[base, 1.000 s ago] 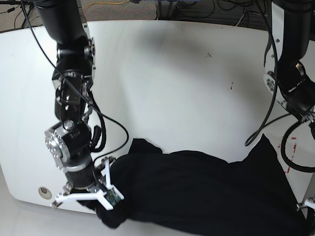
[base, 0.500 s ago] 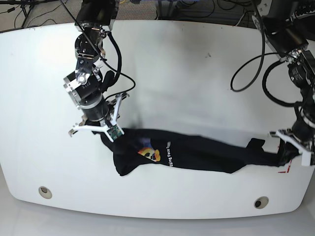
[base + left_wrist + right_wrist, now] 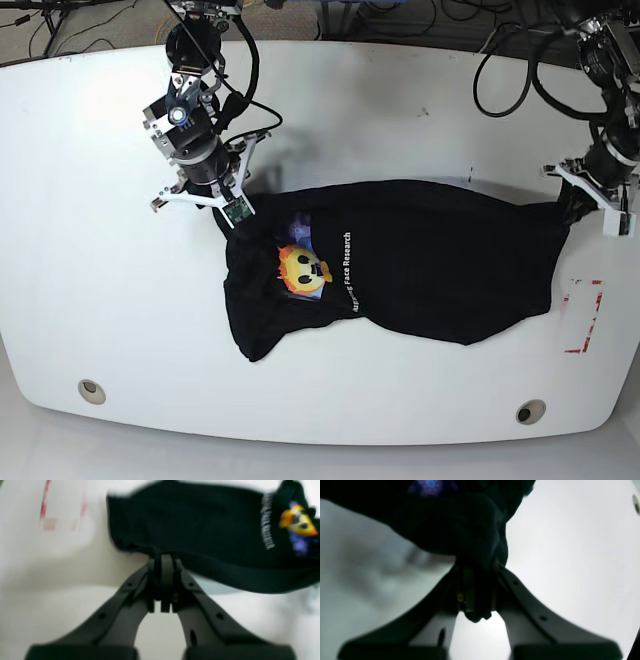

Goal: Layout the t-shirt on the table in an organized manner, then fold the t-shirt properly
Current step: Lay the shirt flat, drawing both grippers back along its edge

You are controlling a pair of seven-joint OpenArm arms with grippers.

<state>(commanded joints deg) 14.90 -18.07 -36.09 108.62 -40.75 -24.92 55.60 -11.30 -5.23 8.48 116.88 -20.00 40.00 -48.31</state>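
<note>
red tape marks (image 3: 62,512) smeared by blur, t-shirt (image 3: 200,535) lettering readable in base view — right wrist view dark

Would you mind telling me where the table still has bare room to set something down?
The table is bare across the far strip behind the t-shirt, on the wide side beyond the right gripper, and along the near edge between the two grommet holes. It is crowded mid-table, where the shirt spans from the right gripper to the left gripper, with red tape marks nearby.

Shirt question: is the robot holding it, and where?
Yes. Both grippers pinch the t-shirt: right gripper at one end, left gripper at the other.
</note>
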